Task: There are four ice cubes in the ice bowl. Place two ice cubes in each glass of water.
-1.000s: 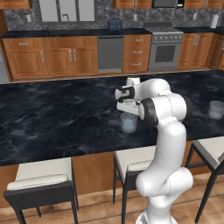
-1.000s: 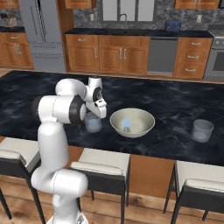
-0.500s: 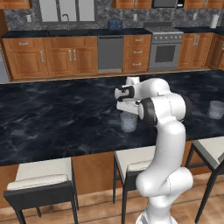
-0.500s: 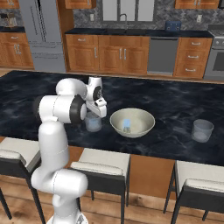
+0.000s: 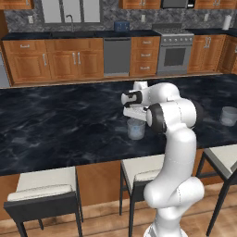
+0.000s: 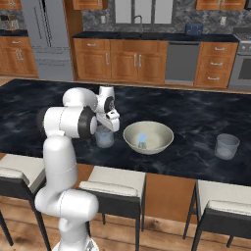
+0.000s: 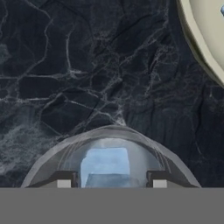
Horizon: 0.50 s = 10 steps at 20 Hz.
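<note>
Stool (image 6: 17,171): standing at the counter's near edge, left end, pale cushion on a dark frame.

Arm (image 6: 66,122): rising from the floor in front of the near edge, elbow bending over the counter (image 6: 196,112), hand pointing down.

Gripper (image 7: 111,181): hanging directly over the near glass (image 6: 104,137). Fingers (image 7: 64,180) standing apart, released, gripping nothing; the two tips are sitting on either side of the glass mouth as seen from the hand.

Near glass: standing upright on the dark marbled counter, toward the near edge, just left of the bowl (image 6: 162,133) and apart from it. A pale blue ice cube (image 7: 105,162) is lying inside it, between the fingertips in the hand view. In the left base view the glass (image 5: 136,128) is showing under the hand, partly covered by it.

Bowl: sitting near the middle of the near edge, cream-white, upright. Cube (image 6: 142,139) resting in its bottom; how many are there I cannot tell.

Far glass (image 6: 227,146): standing upright well to the right of the bowl, toward the counter's right end. Contents too faint to tell.

Cabinets (image 6: 122,61): running along the back wall beyond the counter.
</note>
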Motion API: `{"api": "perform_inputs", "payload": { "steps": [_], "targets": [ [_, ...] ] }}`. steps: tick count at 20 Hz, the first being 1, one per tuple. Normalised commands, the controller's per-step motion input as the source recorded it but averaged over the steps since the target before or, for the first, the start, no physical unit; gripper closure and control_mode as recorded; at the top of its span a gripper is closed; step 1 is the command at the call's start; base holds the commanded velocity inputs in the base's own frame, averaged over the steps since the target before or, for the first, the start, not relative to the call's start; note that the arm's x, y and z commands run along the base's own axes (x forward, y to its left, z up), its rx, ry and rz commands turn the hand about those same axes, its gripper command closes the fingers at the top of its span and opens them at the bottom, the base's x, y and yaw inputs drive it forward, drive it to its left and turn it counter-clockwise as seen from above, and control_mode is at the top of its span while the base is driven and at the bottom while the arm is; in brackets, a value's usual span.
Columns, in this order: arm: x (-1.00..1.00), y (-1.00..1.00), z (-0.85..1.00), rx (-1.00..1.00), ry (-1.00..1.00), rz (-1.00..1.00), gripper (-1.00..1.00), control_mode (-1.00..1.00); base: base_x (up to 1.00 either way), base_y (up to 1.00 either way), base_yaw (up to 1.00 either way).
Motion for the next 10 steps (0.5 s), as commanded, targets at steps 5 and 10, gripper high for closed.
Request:
{"api": "perform_inputs", "payload": {
  "steps": [5,10],
  "targets": [
    [0.00,0.00,0.00,0.00,0.00,0.00,1.00,-1.00,0.00,0.00,0.00],
    [0.00,0.00,0.00,0.00,0.00,0.00,1.00,-1.00,0.00,0.00,0.00]
  ]
}}
